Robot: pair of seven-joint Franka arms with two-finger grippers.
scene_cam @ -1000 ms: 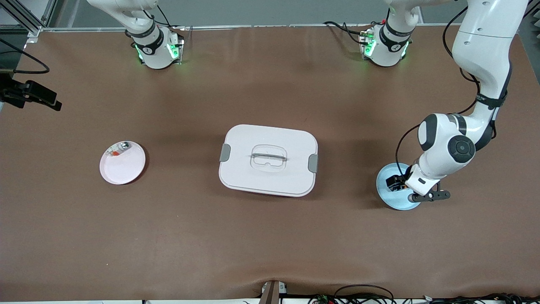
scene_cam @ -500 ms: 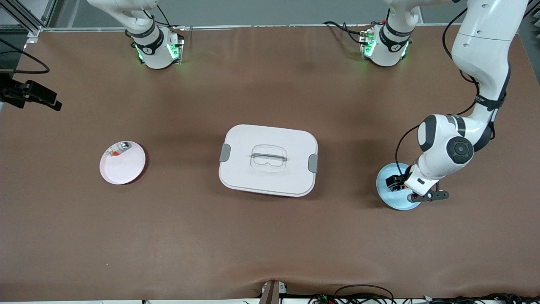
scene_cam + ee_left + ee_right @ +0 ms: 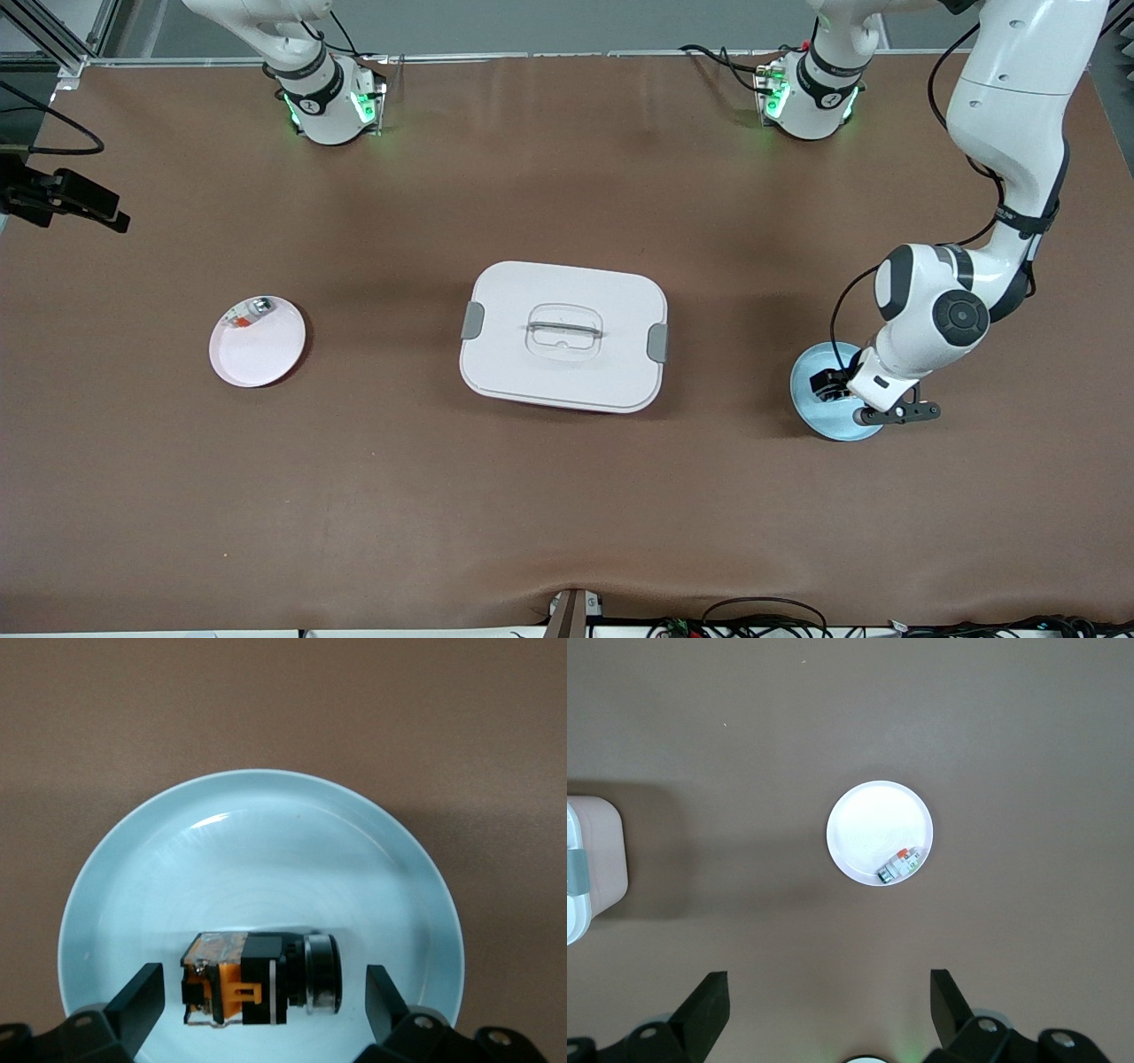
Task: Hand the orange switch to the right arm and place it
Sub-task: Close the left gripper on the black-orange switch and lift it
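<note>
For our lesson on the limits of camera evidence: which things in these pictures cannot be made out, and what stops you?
- Front view: the orange switch on the blue plate is hidden by the left gripper.
- Front view: the right gripper is cut off by the left edge.
- Both views: the small part on the pink plate is too small for its markings to be read.

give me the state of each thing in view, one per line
orange switch: lying on its side in the blue plate, between the open left claw fingers, not gripped
blue plate: on the table, holding the switch
left claw: open, low over the blue plate
right claw: open, high over the table, waiting
white box: lid on
pink plate: holding a small clear-cased part
</note>
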